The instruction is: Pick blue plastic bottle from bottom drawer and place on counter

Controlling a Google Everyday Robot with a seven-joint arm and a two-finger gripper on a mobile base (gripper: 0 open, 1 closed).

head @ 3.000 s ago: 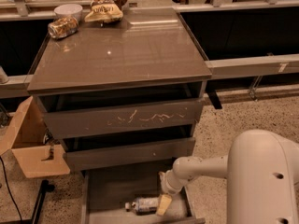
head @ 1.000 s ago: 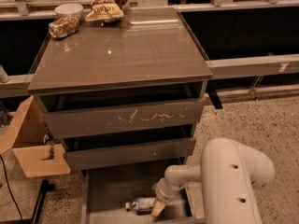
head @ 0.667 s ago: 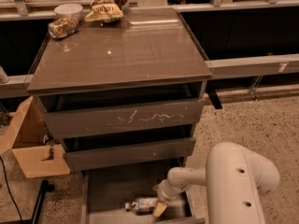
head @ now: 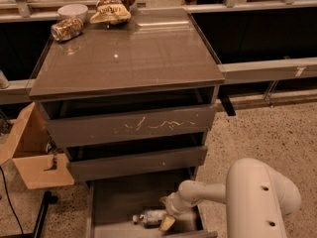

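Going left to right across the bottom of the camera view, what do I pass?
Cardboard box, blue plastic bottle lying in the bottom drawer, end effector in that drawer right beside the bottle, white robot arm.

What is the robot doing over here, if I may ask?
The robot's arm reaches into the open bottom drawer, its gripper right beside the blue plastic bottle, which lies on its side on the drawer floor, not yet lifted. The counter holds a can, a bowl and a snack bag at its far edge.
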